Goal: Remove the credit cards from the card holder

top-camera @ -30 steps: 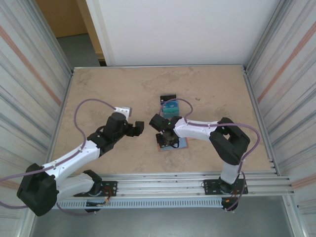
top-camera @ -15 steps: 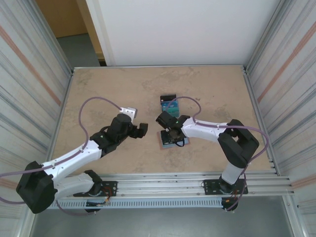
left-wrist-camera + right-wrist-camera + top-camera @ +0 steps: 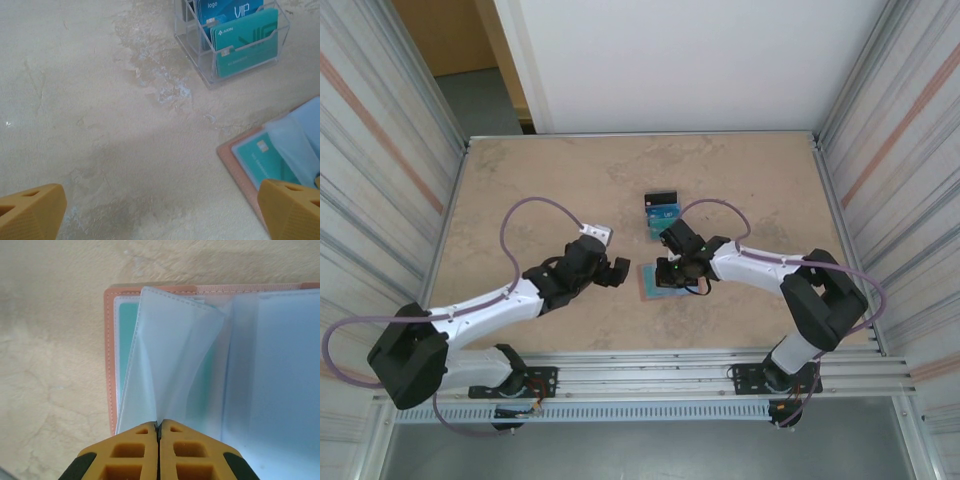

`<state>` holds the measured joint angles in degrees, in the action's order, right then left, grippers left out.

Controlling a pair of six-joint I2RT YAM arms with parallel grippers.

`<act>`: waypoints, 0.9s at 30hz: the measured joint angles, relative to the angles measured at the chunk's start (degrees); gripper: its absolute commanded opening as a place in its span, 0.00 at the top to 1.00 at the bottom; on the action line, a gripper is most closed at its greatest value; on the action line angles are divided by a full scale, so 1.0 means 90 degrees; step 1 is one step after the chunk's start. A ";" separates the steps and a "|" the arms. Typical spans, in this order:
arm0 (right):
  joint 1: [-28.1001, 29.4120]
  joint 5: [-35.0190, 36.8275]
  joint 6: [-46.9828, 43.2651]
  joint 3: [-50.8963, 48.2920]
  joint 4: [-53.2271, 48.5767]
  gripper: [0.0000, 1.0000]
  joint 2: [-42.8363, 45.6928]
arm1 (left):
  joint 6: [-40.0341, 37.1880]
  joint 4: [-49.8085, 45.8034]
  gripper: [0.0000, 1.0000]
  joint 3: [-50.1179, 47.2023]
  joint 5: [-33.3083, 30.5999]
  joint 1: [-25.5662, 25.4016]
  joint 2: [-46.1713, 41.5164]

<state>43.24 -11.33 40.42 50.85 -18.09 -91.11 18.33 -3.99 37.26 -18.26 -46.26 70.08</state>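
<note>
Moved since a second ago: both my wrists. My left arm has stretched rightward over the table point(image 3: 540, 190) toward the wallet. My right elbow has swung out to the right, and that wrist has shifted a little, still over the wallet.

1. Left gripper point(image 3: 160, 215): jaws wide apart, nothing between them, fingertips well above bare table.
2. Right gripper point(image 3: 159, 426): jaws pressed together on the near edge of a clear pocket leaf point(image 3: 170, 360), which bows up off the panel.
3. Card holder point(image 3: 652, 283): open and flat between my two grippers, long axis across the table. From my left jaws it lies to the right, its salmon corner just beside the right fingertip.
4. Teal card point(image 3: 252, 162): in the left panel under the raised leaf, long axis running away from my right jaws. Which way its pocket opens, I cannot tell.
5. Clear stand point(image 3: 200, 65): beyond the holder and apart from it, with a blue card point(image 3: 225, 10) and a teal-green card point(image 3: 245, 42) upright in its slots.

Judgement: my right arm is occupied with the leaf. My left arm is free and nearer the card's outer edge, so the draw likely falls to it, travelling rightward.
</note>
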 measured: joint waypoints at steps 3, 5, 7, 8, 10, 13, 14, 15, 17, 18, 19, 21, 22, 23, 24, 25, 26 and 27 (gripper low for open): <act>-0.0002 -0.0211 0.0070 -0.0068 0.0192 0.93 0.0034 | 0.0056 0.0039 0.01 0.0085 0.0005 -0.0019 0.0168; -0.0027 -0.0313 0.0131 -0.0121 0.0323 0.93 0.0034 | 0.0095 0.0056 0.01 0.0146 -0.0002 -0.0083 0.0367; -0.0080 -0.0430 0.0172 -0.0202 0.0469 0.92 0.0034 | 0.0119 0.0070 0.01 0.0172 -0.0027 -0.0189 0.0588; -0.0112 -0.0474 0.0185 -0.0248 0.0537 0.92 0.0034 | 0.0119 0.0070 0.01 0.0185 -0.0044 -0.0243 0.0687; -0.0202 -0.0590 0.0255 -0.0347 0.0685 0.91 0.0034 | 0.0119 0.0078 0.01 0.0216 -0.0100 -0.0369 0.0933; -0.0296 -0.0729 0.0306 -0.0447 0.0826 0.90 0.0034 | 0.0117 0.0100 0.01 0.0257 -0.0153 -0.0527 0.1273; -0.0316 -0.0758 0.0318 -0.0464 0.0852 0.90 0.0034 | 0.0117 0.0102 0.01 0.0282 -0.0165 -0.0571 0.1379; -0.0325 -0.0775 0.0321 -0.0471 0.0869 0.90 0.0034 | 0.0117 0.0112 0.01 0.0311 -0.0175 -0.0614 0.1496; -0.0350 -0.0797 0.0321 -0.0474 0.0896 0.90 0.0034 | 0.0117 0.0146 0.01 0.0367 -0.0199 -0.0682 0.1695; -0.0350 -0.0804 0.0321 -0.0474 0.0916 0.89 0.0034 | 0.0117 0.0151 0.01 0.0410 -0.0211 -0.0716 0.1804; -0.0350 -0.0818 0.0321 -0.0474 0.0940 0.89 0.0039 | 0.0114 0.0170 0.01 0.0447 -0.0219 -0.0750 0.1906; -0.0350 -0.0850 0.0321 -0.0474 0.0974 0.89 0.0061 | 0.0112 0.0216 0.01 0.0520 -0.0226 -0.0794 0.2074; -0.0350 -0.0852 0.0321 -0.0476 0.0974 0.89 0.0083 | 0.0109 0.0250 0.01 0.0561 -0.0253 -0.0823 0.2147; -0.0359 -0.0852 0.0321 -0.0486 0.0979 0.88 0.0100 | 0.0109 0.0284 0.01 0.0590 -0.0272 -0.0833 0.2198; -0.0369 -0.0845 0.0321 -0.0488 0.0964 0.85 0.0119 | 0.0104 0.0306 0.01 0.0624 -0.0282 -0.0833 0.2244; -0.0393 -0.0848 0.0325 -0.0503 0.0962 0.82 0.0136 | 0.0100 0.0333 0.01 0.0646 -0.0299 -0.0833 0.2278; -0.0408 -0.0850 0.0340 -0.0515 0.0962 0.78 0.0146 | 0.0095 0.0362 0.01 0.0653 -0.0316 -0.0833 0.2302; -0.0440 -0.0838 0.0335 -0.0520 0.0945 0.73 0.0155 | 0.0092 0.0393 0.01 0.0658 -0.0340 -0.0833 0.2324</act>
<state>39.29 -18.87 43.44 46.17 -9.58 -89.71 19.16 -0.45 43.18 -21.32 -53.76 91.00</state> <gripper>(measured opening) 0.210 0.986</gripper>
